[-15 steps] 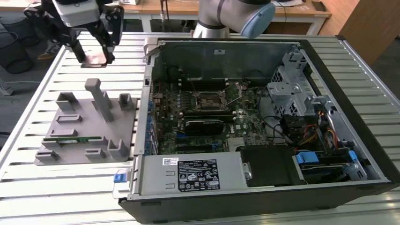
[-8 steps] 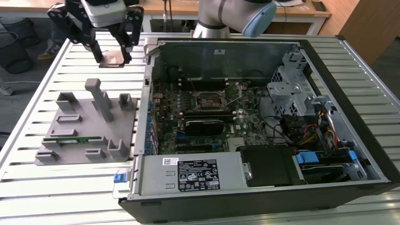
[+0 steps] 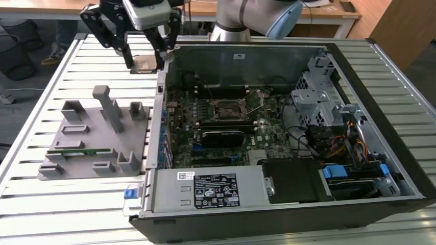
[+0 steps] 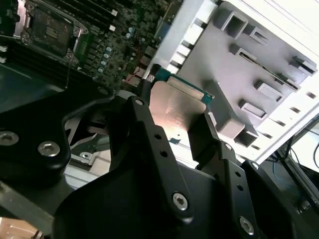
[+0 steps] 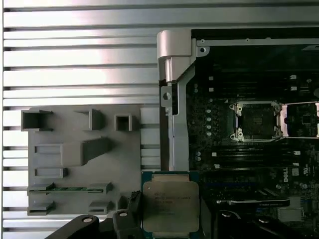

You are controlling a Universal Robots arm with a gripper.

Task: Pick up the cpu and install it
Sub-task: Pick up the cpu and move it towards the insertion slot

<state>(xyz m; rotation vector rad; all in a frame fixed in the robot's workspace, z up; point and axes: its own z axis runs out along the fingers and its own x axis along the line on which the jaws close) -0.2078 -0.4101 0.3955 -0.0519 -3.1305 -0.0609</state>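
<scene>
The cpu is a small square chip with a silvery top. It hangs above the slatted table, just off the far corner of the open computer case on the exterior view's left. My gripper is shut on the cpu, one black finger on each side. In both wrist views the cpu sits between the fingers, its green edge showing. The black metal-framed socket lies open on the motherboard inside the case, apart from the gripper.
A grey fixture tray with upright blocks lies on the table at the exterior view's left and holds a thin green memory stick. Drive cages and cables fill the case's right side. The power supply sits along its near edge.
</scene>
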